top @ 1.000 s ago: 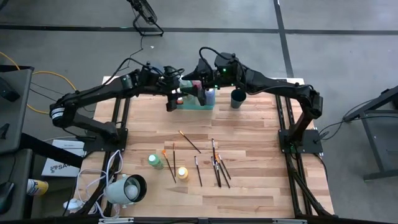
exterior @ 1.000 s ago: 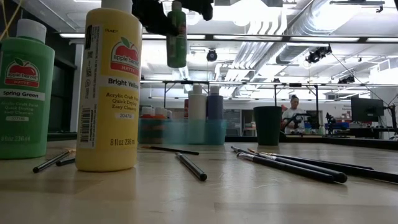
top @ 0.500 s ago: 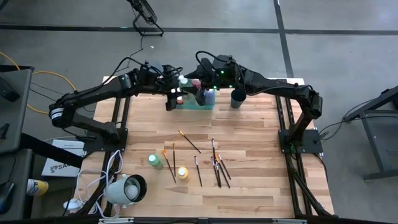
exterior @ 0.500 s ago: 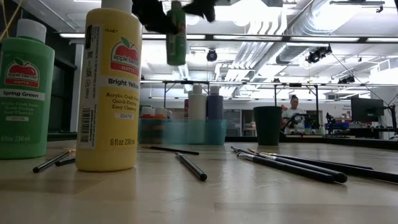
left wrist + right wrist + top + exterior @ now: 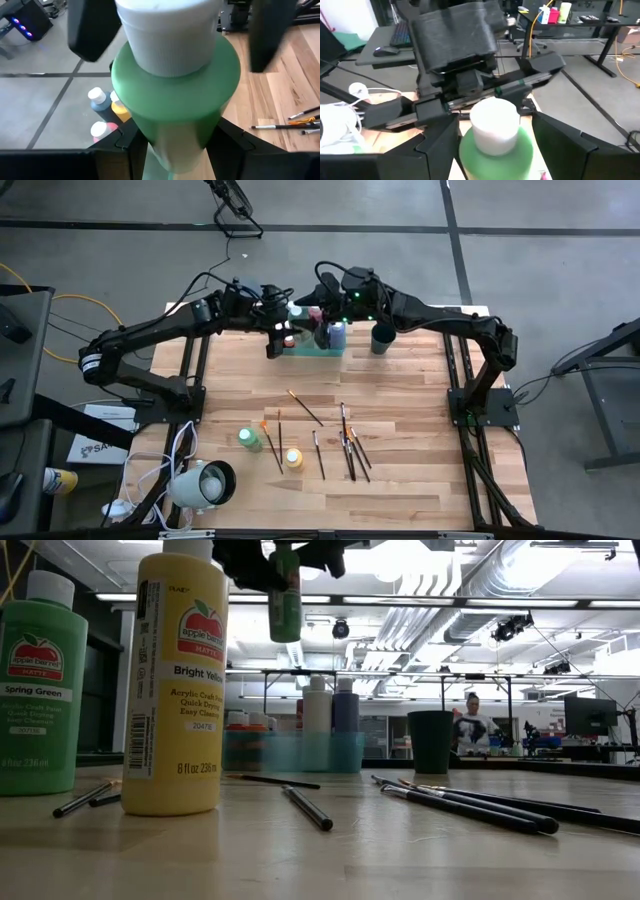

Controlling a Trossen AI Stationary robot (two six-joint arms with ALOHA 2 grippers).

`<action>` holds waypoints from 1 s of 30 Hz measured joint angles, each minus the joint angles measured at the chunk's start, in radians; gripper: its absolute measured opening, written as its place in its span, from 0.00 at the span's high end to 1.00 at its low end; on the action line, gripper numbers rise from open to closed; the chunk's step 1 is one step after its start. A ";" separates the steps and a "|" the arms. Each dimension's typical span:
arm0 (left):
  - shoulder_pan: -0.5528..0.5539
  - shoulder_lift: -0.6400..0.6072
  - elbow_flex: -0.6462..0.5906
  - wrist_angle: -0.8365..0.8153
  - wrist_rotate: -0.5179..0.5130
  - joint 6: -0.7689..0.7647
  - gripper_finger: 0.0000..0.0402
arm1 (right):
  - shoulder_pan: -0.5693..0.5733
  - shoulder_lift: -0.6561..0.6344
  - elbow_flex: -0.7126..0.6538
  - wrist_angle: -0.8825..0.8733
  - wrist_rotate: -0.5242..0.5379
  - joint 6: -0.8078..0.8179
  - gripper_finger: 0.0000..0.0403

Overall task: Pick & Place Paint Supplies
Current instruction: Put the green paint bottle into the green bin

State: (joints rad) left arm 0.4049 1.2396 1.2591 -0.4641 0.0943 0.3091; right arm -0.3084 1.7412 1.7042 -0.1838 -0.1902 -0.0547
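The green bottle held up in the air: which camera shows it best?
The left wrist view: the green bottle fills the picture, white cap up, between the left gripper fingers. The right wrist view shows its cap and shoulder, the low view its side hanging high, and the high view hardly anything of it.

Green tray [image 5: 318,352] at table [image 5: 400,395] far edge, dark cup [image 5: 382,339] beside it, person [image 5: 470,720] in bkgd

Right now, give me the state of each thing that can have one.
green bottle: capped, held aloft.
left gripper: shut on the green bottle.
right gripper: open, straddling its cap.
yellow bottle: upright on the table.
spring green bottle: upright on the table.
tray: holds upright bottles.
cup: upright.
paintbrushes: lying flat.
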 joint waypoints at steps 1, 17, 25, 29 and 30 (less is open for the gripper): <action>0.000 0.000 0.000 0.000 0.000 0.000 0.61 | 0.001 0.000 0.000 0.002 0.000 0.000 0.39; 0.000 0.001 -0.002 0.000 0.000 -0.001 0.54 | 0.000 0.000 0.001 0.008 -0.035 -0.010 0.72; 0.001 -0.003 -0.002 -0.014 -0.017 0.008 0.45 | -0.011 0.000 0.001 0.002 -0.013 0.004 0.72; 0.001 -0.033 -0.002 -0.042 -0.109 0.018 0.44 | -0.042 -0.001 0.002 0.003 0.018 0.037 0.72; 0.001 -0.043 -0.002 -0.056 -0.137 0.026 0.44 | -0.055 -0.002 0.002 0.002 0.029 0.053 0.72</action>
State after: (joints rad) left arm 0.4061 1.1968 1.2572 -0.5205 -0.0425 0.3347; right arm -0.3633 1.7395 1.7061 -0.1818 -0.1615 -0.0022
